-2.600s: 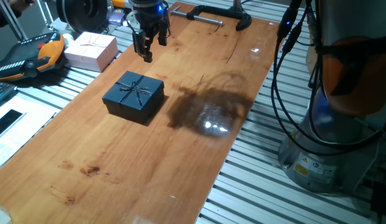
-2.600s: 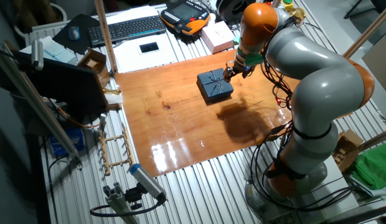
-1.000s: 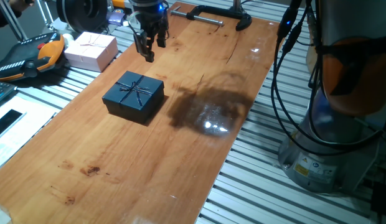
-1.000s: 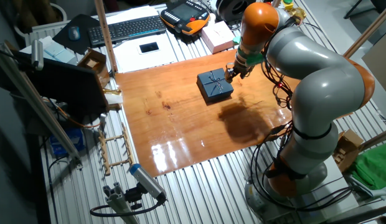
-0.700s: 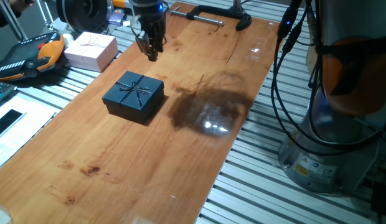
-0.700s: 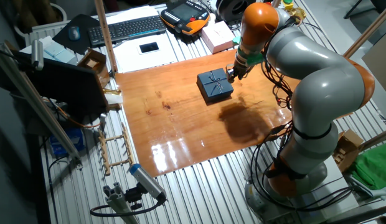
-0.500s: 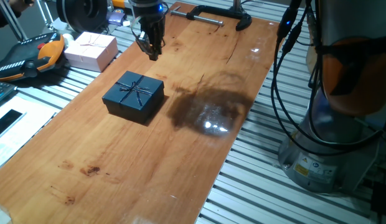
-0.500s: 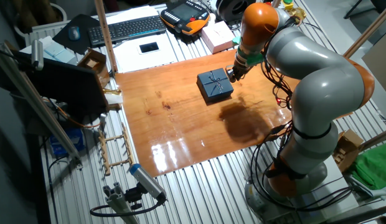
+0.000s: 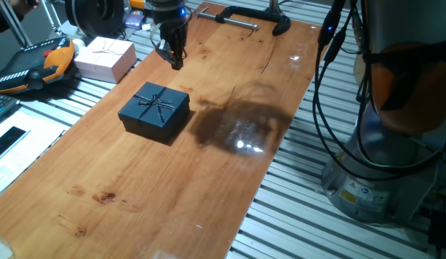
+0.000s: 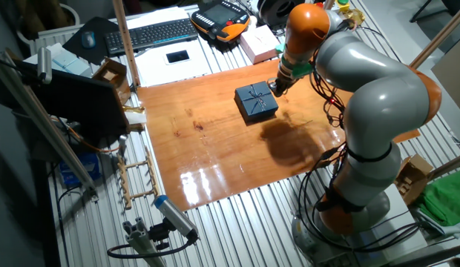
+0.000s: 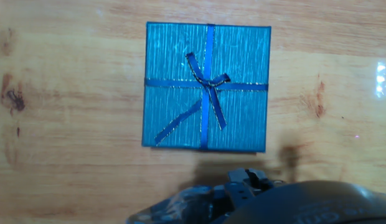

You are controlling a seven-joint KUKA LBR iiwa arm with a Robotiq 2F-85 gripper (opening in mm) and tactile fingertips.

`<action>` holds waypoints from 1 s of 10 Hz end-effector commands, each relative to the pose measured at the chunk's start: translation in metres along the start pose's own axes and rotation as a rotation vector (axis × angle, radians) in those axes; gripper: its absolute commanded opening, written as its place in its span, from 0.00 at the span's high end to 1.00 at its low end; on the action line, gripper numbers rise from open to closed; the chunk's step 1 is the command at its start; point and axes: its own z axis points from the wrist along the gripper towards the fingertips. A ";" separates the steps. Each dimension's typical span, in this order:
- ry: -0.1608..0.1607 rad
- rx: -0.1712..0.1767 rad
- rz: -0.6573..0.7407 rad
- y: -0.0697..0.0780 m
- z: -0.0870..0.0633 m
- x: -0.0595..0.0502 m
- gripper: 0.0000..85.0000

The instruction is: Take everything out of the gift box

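Gift box (image 9: 155, 111) sat lidded mid-table (image 9: 230, 86). Gripper (image 9: 176, 59) hung above and just beyond it, fingers pressed together, holding nothing. Step: approach, lid (image 11: 206, 86) not yet lifted. Next move likely needs opening, then straddling lid edges

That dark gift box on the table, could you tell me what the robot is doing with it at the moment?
The arm's gripper hovers above the wooden table, just beyond the gift box, touching nothing. Its fingers look drawn together with nothing between them. The box is closed, its ribboned lid on, so nothing has come out and the contents cannot be seen. A pale pink box sits off the board to the side.
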 end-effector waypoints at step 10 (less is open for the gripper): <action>-0.016 -0.004 -0.032 0.004 0.041 -0.031 0.99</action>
